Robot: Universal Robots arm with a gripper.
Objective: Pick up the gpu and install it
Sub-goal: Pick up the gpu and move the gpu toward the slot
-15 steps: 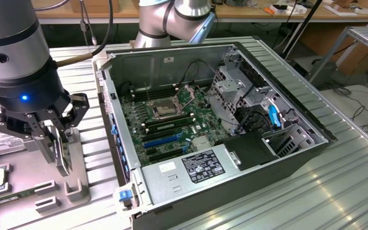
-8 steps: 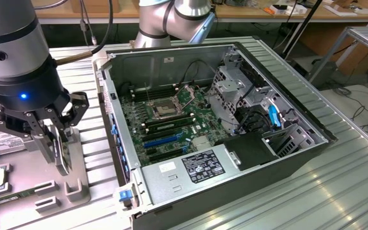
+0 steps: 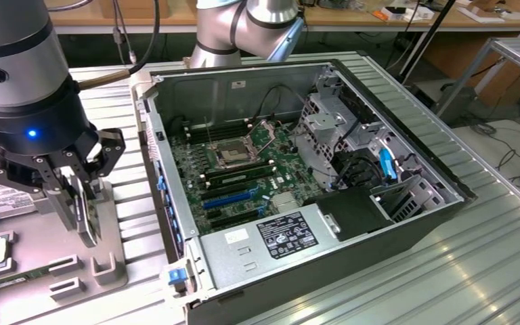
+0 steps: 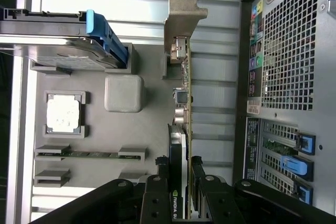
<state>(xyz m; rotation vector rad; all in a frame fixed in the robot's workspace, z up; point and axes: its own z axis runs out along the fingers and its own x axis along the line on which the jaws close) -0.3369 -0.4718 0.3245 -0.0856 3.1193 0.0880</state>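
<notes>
The gripper (image 3: 78,210) is hanging over the grey tray (image 3: 30,233) on the exterior view's left, well apart from the open computer case (image 3: 422,223) that is lying on its side on the slatted metal table (image 3: 477,271). Its jaws are standing partly closed and are clamping the gpu (image 3: 87,220) between them, one finger pressing each flat face of the card.

The gpu is hanging upright and edge-on below the fingers, its lower end reaching down toward the tray. Whether that end is touching the tray cannot be told.

In the wrist view the black fingers (image 4: 157,192) are gripping the card near its black cooler, and the gpu (image 4: 184,108) is running straight out from the gripper (image 4: 181,179) to its silver end bracket (image 4: 182,17). The card is sitting between the tray's parts and the rear of the case (image 4: 294,51), whose blue slot tabs (image 4: 294,163) are showing just beside it.

On the tray (image 4: 147,129), the hard drive (image 4: 52,56) in its blue carrier, the processor chip (image 4: 63,115) and the memory stick (image 4: 86,154) are lying in their holders, on the side of the gpu away from the case. Inside the case the motherboard (image 3: 242,169) is lying exposed.
</notes>
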